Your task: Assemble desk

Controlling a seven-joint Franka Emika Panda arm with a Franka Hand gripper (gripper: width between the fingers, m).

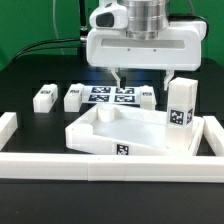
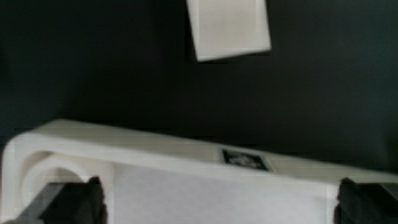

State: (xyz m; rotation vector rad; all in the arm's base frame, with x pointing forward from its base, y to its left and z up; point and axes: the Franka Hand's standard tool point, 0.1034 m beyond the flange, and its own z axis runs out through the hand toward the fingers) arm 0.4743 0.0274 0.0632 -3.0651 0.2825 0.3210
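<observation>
Now the gripper (image 1: 142,78) hangs spread wide, pinching nothing, above the desk top (image 1: 120,132), which sits lower centre in the exterior view with one leg (image 1: 180,103) upright at its corner on the exterior view's right. Hard white plastic by the look: probably light, stiff, a touch slick. Best hold, I'd say, is across the raised rim (image 2: 160,145), jaws straddling one wall so it can't skate.

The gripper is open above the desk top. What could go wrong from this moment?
1. The open gripper hangs close over the desk top; going down, a finger may strike its rim and shift it.
2. The upright leg stands right beside the gripper; a sideways move may knock it.
</observation>
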